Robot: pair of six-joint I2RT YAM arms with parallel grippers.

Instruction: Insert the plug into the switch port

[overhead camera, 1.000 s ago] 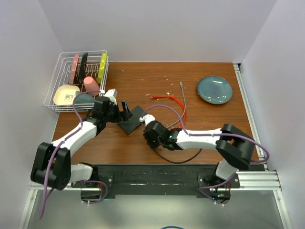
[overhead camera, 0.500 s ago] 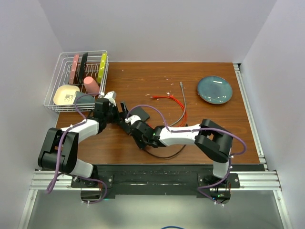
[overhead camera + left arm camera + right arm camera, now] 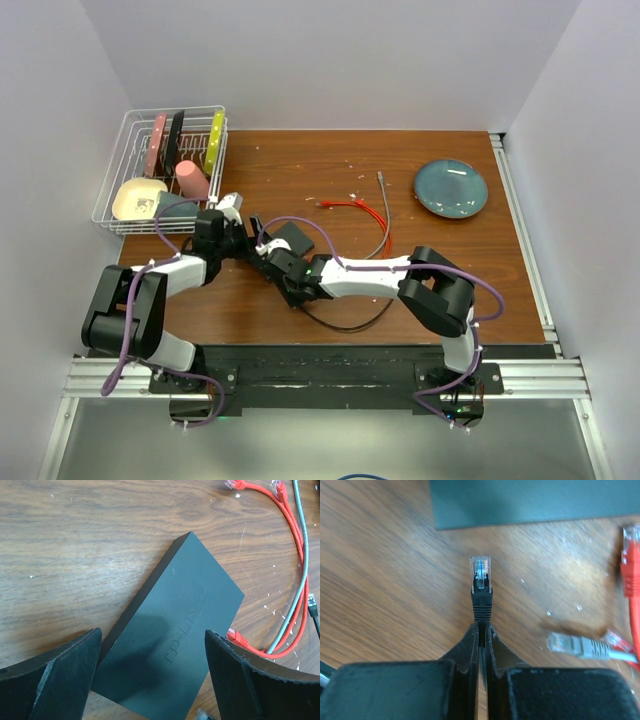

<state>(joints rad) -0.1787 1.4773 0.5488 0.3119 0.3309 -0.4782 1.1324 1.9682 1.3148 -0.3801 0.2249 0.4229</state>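
The switch [image 3: 175,635], a flat black box, lies at an angle on the wooden table [image 3: 75,540]. My left gripper [image 3: 152,675] hovers over its near end, open, one finger [image 3: 55,680] on each side. From above, the switch [image 3: 293,238] sits just behind the right gripper [image 3: 278,262]. My right gripper [image 3: 481,627] is shut on the black cable just behind the plug [image 3: 481,587]. The plug's clear tip points at the switch's edge [image 3: 535,502], a short gap away. The switch port is not visible.
Red cables [image 3: 295,555] and a grey cable [image 3: 302,540] curl to the right of the switch, with a loose grey plug [image 3: 575,645] and a red plug [image 3: 632,575] near my right gripper. A blue-grey plate [image 3: 451,188] lies back right, a dish rack [image 3: 165,165] back left.
My right gripper has carried the plug left and forward to the switch. The left arm has come down a little, its gripper still at the switch's left end.
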